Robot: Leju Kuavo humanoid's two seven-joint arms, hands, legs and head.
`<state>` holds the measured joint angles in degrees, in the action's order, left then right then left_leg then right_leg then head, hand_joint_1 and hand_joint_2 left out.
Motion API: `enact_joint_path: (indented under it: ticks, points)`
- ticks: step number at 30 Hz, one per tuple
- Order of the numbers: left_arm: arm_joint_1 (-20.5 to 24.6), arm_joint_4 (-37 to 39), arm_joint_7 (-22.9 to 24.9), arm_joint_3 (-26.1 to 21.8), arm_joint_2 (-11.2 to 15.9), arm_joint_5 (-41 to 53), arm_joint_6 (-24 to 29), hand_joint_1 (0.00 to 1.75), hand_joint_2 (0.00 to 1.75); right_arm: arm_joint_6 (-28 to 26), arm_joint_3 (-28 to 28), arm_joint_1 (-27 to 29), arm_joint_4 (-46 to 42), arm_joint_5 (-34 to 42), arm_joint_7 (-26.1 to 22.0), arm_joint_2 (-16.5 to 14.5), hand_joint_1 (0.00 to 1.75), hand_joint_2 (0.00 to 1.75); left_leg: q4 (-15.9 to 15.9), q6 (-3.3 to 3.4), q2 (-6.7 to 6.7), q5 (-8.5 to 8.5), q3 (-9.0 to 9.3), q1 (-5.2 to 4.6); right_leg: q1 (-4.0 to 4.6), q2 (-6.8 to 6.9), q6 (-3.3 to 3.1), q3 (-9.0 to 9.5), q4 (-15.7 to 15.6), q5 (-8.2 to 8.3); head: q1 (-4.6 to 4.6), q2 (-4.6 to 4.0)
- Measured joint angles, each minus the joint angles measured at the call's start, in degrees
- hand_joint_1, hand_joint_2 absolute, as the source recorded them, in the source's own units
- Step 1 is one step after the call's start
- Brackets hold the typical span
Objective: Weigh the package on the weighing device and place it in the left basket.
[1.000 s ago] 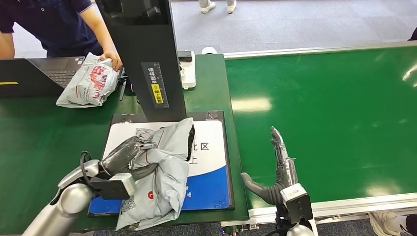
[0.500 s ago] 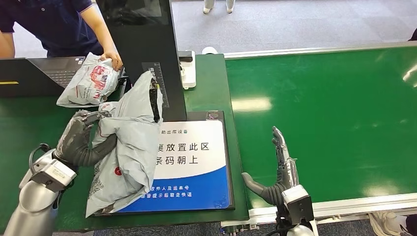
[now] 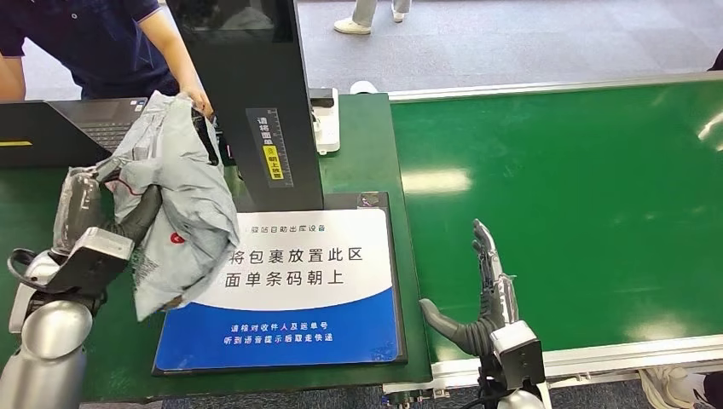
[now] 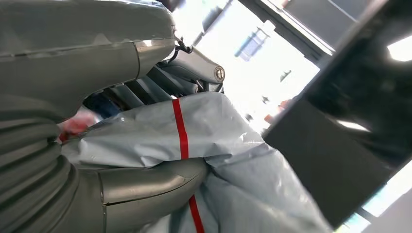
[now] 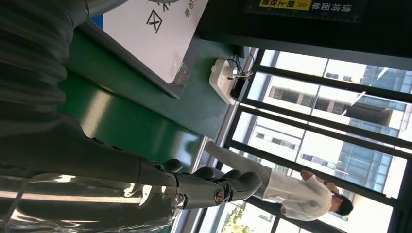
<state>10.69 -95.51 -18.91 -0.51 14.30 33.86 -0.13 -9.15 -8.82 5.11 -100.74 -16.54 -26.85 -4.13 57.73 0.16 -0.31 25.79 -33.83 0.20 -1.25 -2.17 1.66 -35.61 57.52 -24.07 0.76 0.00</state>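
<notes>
Head view: left hand (image 3: pixel 89 217) grips package (image 3: pixel 183 204), raised left of scale (image 3: pixel 290 290)

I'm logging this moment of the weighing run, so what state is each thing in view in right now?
Grey package: lifted off the scale, held in the air.
Left robot hand: grips the grey package.
Right robot hand: holds nothing, fingers spread, over the green belt.
Weighing pad: bare, printed label showing.
Laptop: lid open.
</notes>
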Motion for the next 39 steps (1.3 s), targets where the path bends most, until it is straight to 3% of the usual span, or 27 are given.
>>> enact_joint_path:
  ticks: [7, 10, 16, 21, 28, 39]
  points:
    - [2.1, 8.0, 13.5, -2.3, 1.2, 19.3, 15.2, 1.75, 1.75, 0.0, 0.0, 0.4, 0.7, 0.2, 0.3, -0.8, 0.0, 1.75, 0.0, -0.01, 0.04, -0.01, 0.01, 0.02, 0.03, -0.04, -0.02, -0.04, 0.0, 0.01, 0.01, 0.0]
    - [3.0, 12.3, 15.5, -3.4, 1.8, 23.8, 18.1, 1.75, 1.75, -0.1, 0.0, 0.5, 1.2, 0.3, 0.2, -1.0, 0.0, 1.75, 0.0, -0.03, 0.02, -0.02, -0.01, 0.04, 0.05, -0.03, -0.02, -0.04, 0.0, 0.01, 0.01, 0.0]
    - [3.6, 16.4, 17.1, -4.3, 2.2, 26.3, 19.3, 1.75, 1.75, -0.1, 0.0, 0.6, 1.8, 0.4, 0.2, -1.1, 0.0, 1.75, 0.0, -0.01, 0.02, -0.01, -0.06, 0.03, 0.02, -0.03, -0.02, -0.04, 0.0, 0.01, -0.01, 0.0]
    - [4.0, 19.1, 24.4, -4.5, 2.6, 38.5, 21.9, 1.75, 1.75, -0.6, 0.0, 0.6, 2.4, 0.4, 0.1, -1.1, 0.0, 1.75, 0.0, 0.0, 0.02, 0.0, -0.09, 0.02, 0.01, -0.03, -0.01, -0.06, 0.0, 0.01, 0.0, -0.01]
    - [6.2, 25.3, 33.1, -5.6, 2.9, 52.1, 17.0, 1.75, 1.75, -1.3, -0.4, 0.4, 2.7, 0.0, -0.5, -1.1, 0.0, 1.75, 0.0, -0.01, -0.01, -0.01, -0.09, 0.04, 0.04, 0.0, -0.02, -0.08, 0.0, 0.02, 0.01, -0.01]
    - [7.8, 31.5, 36.1, -8.1, 2.9, 55.6, 16.1, 1.69, 1.75, -2.2, -1.2, 0.0, 2.7, -0.2, -0.4, -1.1, 0.0, 1.75, 0.0, -0.01, 0.0, -0.01, -0.14, 0.04, 0.03, -0.01, -0.02, -0.1, 0.0, 0.01, -0.01, 0.0]
